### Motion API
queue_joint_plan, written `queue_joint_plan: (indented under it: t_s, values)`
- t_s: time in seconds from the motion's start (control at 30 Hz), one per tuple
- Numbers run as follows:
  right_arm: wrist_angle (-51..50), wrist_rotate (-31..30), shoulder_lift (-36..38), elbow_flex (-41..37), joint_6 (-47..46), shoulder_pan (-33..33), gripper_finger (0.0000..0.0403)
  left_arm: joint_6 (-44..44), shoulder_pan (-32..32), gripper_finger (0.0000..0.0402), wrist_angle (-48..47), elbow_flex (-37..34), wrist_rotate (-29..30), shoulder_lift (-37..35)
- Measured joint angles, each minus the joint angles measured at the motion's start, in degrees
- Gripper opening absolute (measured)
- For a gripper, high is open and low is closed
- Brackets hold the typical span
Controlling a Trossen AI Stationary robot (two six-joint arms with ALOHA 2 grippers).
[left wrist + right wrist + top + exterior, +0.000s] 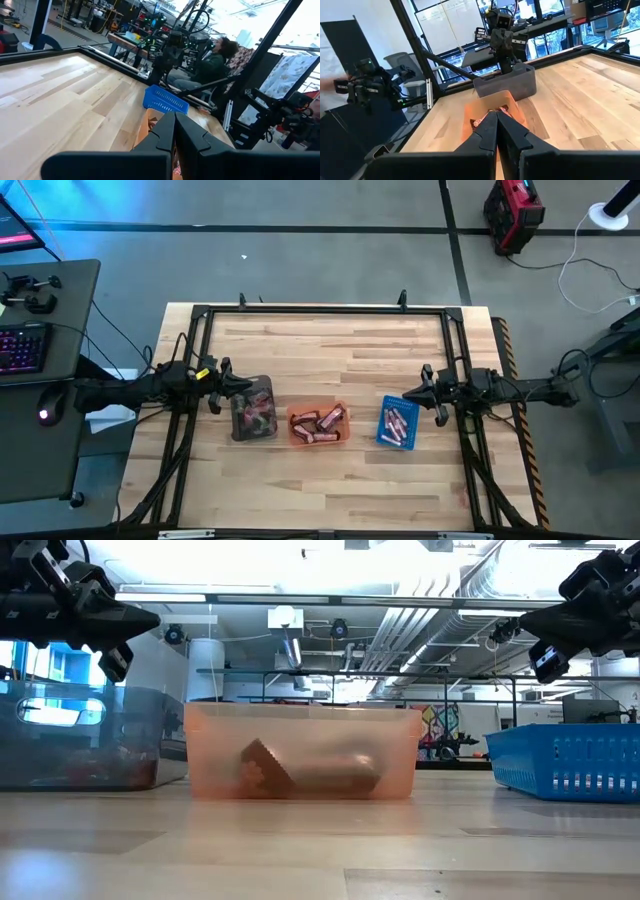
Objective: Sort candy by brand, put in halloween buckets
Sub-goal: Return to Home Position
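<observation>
Three buckets stand in a row on the table. The dark grey bucket [253, 408] holds pink and red candy [256, 416]. The translucent orange bucket [319, 423] holds reddish-brown bars [326, 423]. The blue bucket [398, 422] holds small pink pieces [397, 423]. My left gripper [249, 386] hovers shut above the grey bucket's left end, holding nothing. My right gripper [405, 393] hovers shut above the blue bucket's far edge, holding nothing. In the low view both grippers [150, 618] [525, 618] hang well above the buckets.
A black metal frame [320, 310] runs around the table's far and side edges. Bare wood lies on the far half of the table and along the near edge. A seated person [212, 57] shows beyond the table in the left wrist view.
</observation>
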State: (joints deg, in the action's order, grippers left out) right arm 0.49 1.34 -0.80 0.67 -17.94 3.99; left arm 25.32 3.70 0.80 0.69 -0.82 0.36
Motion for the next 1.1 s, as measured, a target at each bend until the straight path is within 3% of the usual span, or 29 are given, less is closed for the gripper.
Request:
queue_joint_plan:
  t_s: [0.27,0.5,1.1]
  values:
    - [-0.03,-0.02,-0.02,0.02,0.26,0.00,0.0000,0.00,0.00,0.0001,0.00,0.00,0.00,0.00]
    - [-0.05,-0.07,-0.02,0.02,12.67,0.00,0.0000,0.00,0.00,0.0001,0.00,0.00,0.00,0.00]
    - [0.56,-0.05,0.79,-0.09,12.86,0.17,0.0000,0.00,0.02,0.0001,0.00,0.04,0.00,-0.15]
